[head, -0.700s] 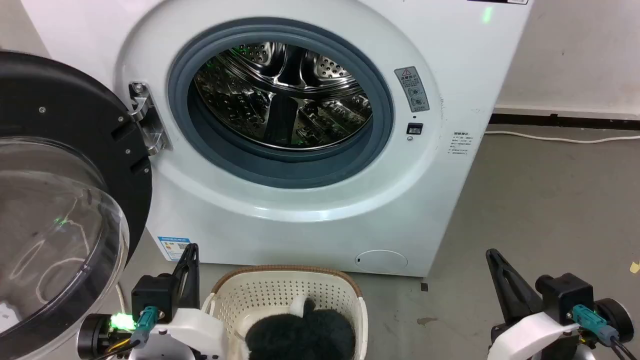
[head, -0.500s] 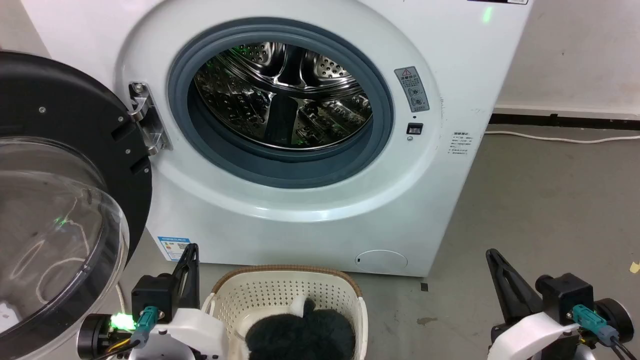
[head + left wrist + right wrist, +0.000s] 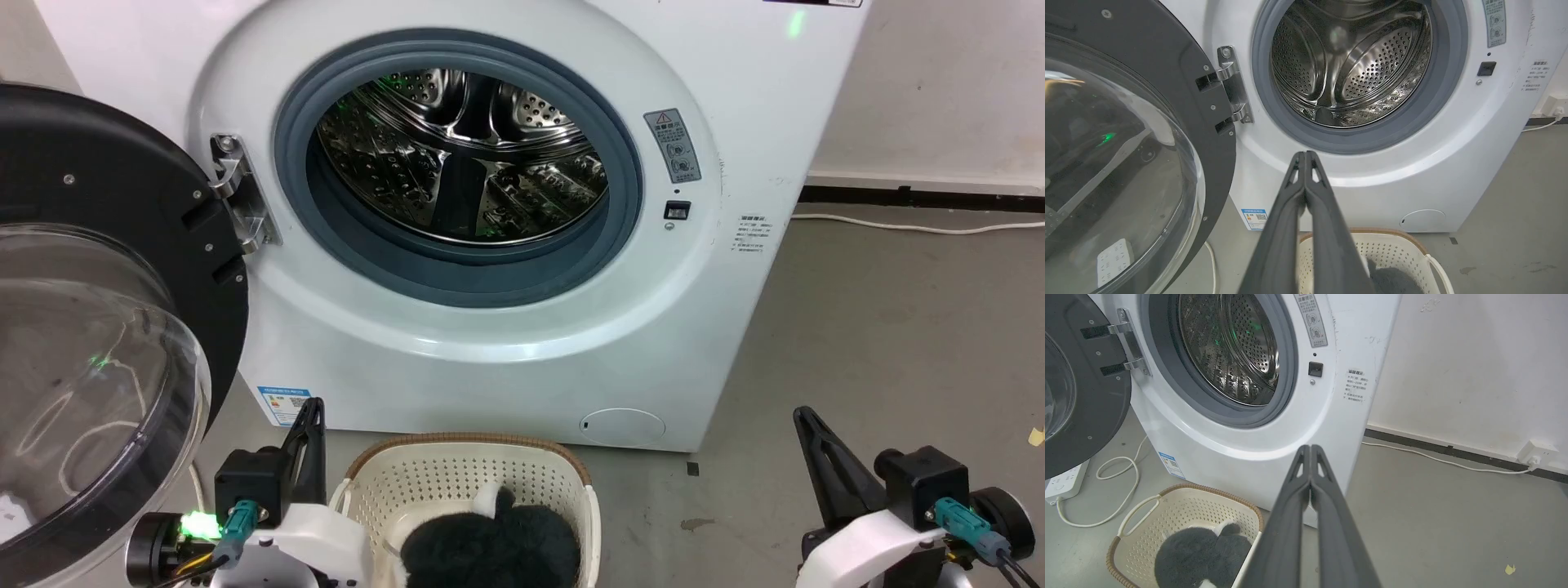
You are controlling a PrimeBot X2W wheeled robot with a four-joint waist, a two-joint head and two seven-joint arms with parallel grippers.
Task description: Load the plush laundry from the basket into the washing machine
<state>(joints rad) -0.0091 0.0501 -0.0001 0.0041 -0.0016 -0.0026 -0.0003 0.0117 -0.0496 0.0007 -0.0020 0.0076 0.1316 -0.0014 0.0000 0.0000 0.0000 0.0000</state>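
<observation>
Plush (image 3: 490, 543) sits in basket (image 3: 469, 445) on the floor (image 3: 898, 327), right in front of washer (image 3: 735, 122). Door (image 3: 82, 204) stands open to the left, and drum (image 3: 457, 155) looks bare. Left jaws and right jaws are both pressed shut, holding nothing. Left is just beside the basket, right well apart over the floor. Step in hand reads as the pick. Spread jaws first, drop straight in, bite deep into the black bulk, not a white tuft. Lift clear of the rim or the basket may tag along. Release past the seal (image 3: 457, 282), not on it.
</observation>
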